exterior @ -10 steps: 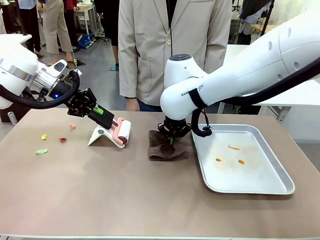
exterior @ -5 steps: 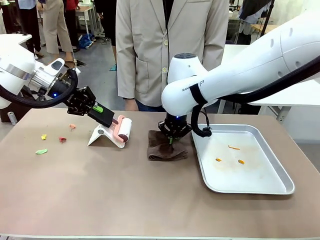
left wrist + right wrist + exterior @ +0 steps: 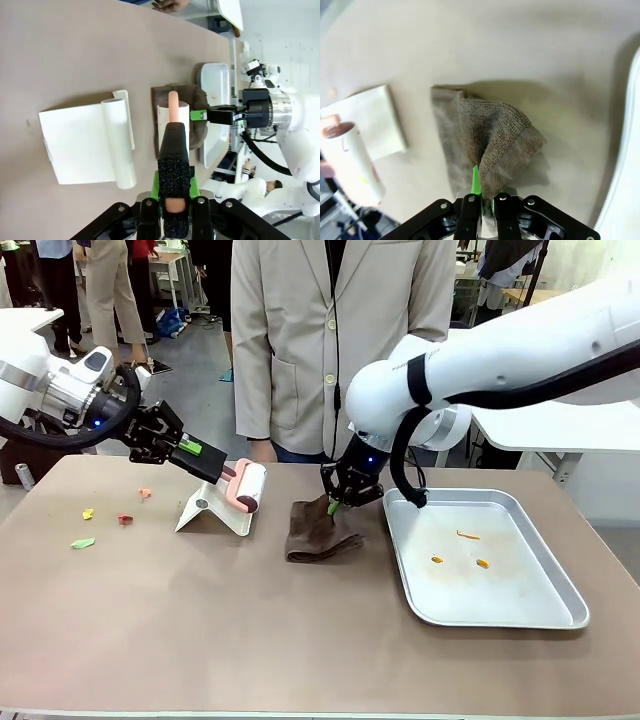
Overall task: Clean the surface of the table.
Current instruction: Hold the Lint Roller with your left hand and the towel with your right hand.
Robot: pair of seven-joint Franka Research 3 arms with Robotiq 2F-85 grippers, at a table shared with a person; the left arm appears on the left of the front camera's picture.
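Brown cloth is pinched in your right fingers, one edge lifted off the taupe bench that spans the foreground, just beside the tray. Your left fingers are clamped on the lint roller by its handle, near the white stand.

Counter: wide, rectangular, matte taupe-brown top, thin pale edge, seen lying level across the front view; small coloured scraps are scattered on its left part.
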